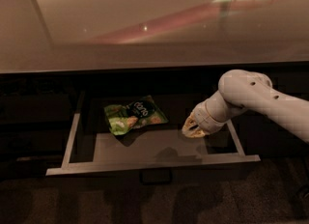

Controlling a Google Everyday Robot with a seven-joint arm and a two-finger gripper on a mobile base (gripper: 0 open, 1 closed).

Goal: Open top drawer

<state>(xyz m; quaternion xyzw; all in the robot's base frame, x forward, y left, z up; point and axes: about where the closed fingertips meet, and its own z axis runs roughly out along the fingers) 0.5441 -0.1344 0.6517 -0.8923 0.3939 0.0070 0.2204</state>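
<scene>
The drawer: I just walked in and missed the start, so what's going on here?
The top drawer stands pulled well out from under the countertop, so the opening looks largely done. A green snack bag lies on its grey floor, left of centre. The robot's gripper hovers over the drawer's right side, apart from the bag and away from the front handle.

- You have the top drawer [154, 147] standing open; its flat grey floor carries one green snack bag [135, 116], left of centre toward the back.
- Your gripper [194, 129] hangs over the floor's right side.
</scene>
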